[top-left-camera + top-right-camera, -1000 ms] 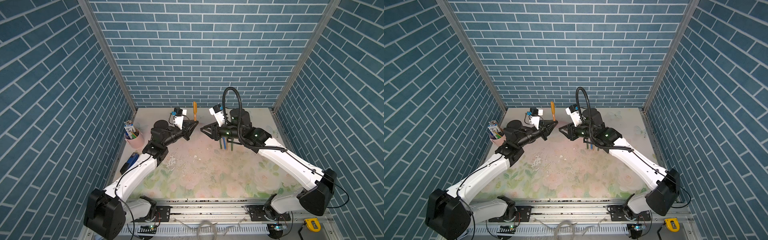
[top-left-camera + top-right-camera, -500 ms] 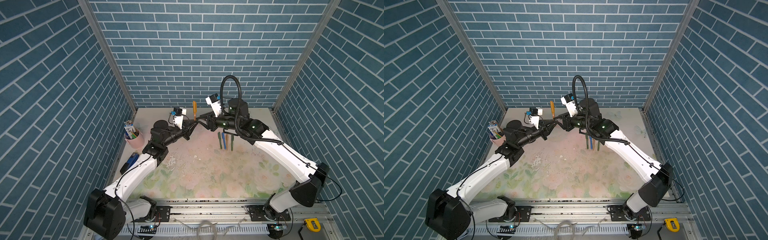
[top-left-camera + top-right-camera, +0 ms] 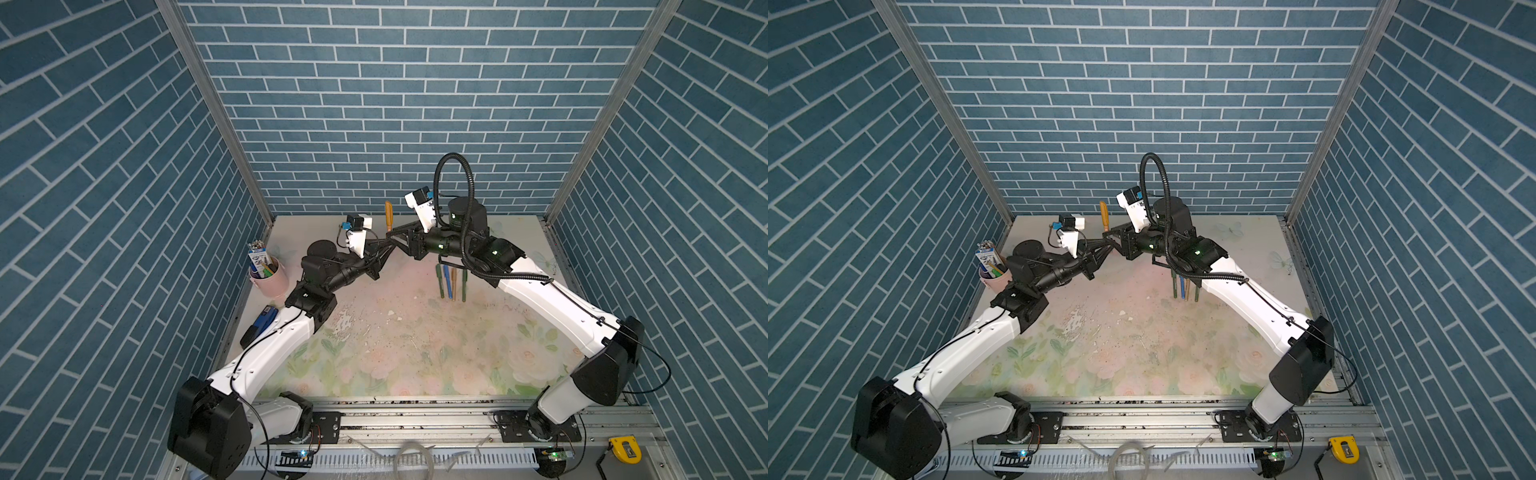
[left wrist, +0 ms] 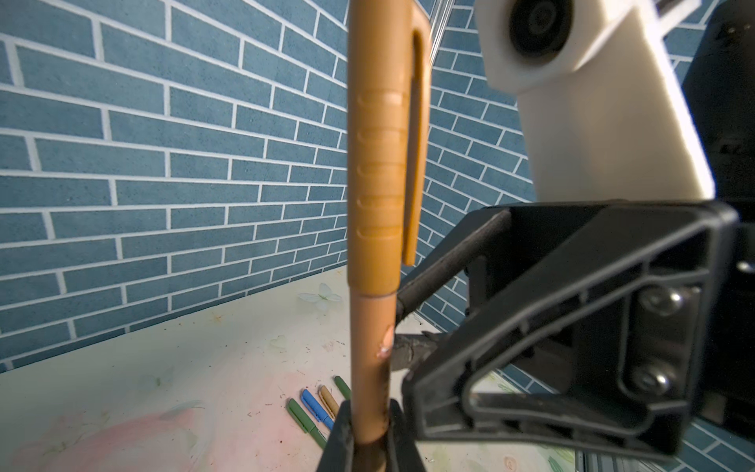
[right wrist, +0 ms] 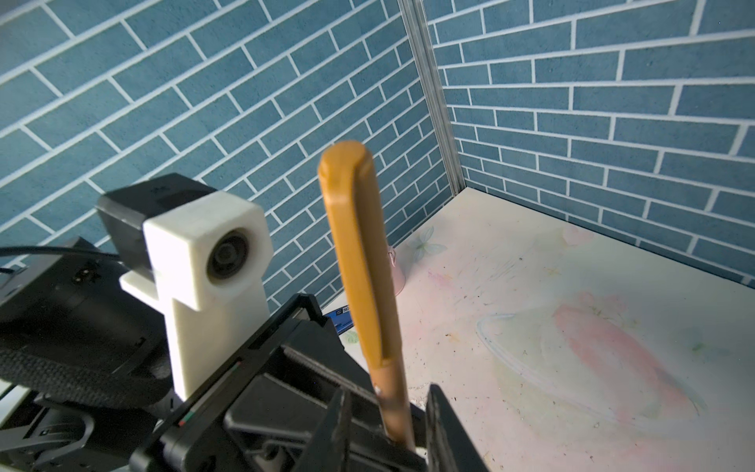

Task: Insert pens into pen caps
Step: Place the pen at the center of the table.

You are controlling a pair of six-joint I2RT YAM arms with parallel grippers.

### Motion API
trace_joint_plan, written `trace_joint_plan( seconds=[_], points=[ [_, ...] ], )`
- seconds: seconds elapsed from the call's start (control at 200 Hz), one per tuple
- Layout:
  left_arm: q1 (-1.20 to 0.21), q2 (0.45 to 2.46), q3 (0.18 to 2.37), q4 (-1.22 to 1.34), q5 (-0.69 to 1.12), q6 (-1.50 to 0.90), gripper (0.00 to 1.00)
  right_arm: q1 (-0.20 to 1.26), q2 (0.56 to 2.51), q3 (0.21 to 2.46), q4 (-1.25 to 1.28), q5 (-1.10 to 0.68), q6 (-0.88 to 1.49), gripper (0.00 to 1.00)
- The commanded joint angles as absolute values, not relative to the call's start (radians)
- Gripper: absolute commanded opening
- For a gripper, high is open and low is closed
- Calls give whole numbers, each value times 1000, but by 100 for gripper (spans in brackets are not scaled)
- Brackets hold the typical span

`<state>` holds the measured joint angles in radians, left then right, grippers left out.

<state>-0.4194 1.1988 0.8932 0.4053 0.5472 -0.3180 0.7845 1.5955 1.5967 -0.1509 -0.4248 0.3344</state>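
Observation:
A golden-brown pen (image 4: 371, 347) stands upright with its golden-brown pen cap (image 4: 378, 163) seated on the top end, above the back of the table in both top views (image 3: 388, 216) (image 3: 1104, 216). My left gripper (image 4: 369, 412) is shut on the bottom of its barrel. My right gripper (image 5: 386, 404) meets it from the other side, open. Its fingers flank the barrel (image 5: 392, 392) below the cap (image 5: 357, 253) with a gap on each side. Several more pens (image 3: 451, 282), green, blue and brown, lie side by side on the mat under the right arm.
A pink cup (image 3: 270, 278) with pencils and a white-blue carton stands at the left edge. A blue-and-black stapler (image 3: 259, 324) lies in front of it. Brick walls close in the back and both sides. The floral mat (image 3: 395, 353) covers the table.
My right gripper has moved left and up from facing the left gripper across a gap to straddling the pen's barrel. The left arm and the pen have stayed put.

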Motion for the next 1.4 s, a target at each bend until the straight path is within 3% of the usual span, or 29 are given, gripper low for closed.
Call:
trace_joint_plan(
  seconds=[0.0,0.37,0.675,0.745,0.885,0.955,1.205,1.395],
  points=[
    [-422,1199,898,446,565,-324,0,782,1594,1589,-104,-410,325,31],
    [-422,1201,896,456,568,-333,0,783,1646,1580,-47,-454,372,21],
    [-422,1211,891,476,568,-362,0,784,1651,1555,-5,-466,400,7],
    [-422,1216,889,483,562,-375,11,784,1649,1557,-3,-467,402,6],
    [-422,1216,882,482,546,-387,57,783,1640,1564,-16,-429,389,6],
    [-422,1209,879,485,544,-384,67,779,1637,1581,-36,-403,378,5],
    [-422,1154,881,430,530,-326,88,708,1637,1657,-110,-391,399,5],
    [-422,1064,838,413,345,-295,92,632,1655,1565,-170,-424,455,5]
  ],
)
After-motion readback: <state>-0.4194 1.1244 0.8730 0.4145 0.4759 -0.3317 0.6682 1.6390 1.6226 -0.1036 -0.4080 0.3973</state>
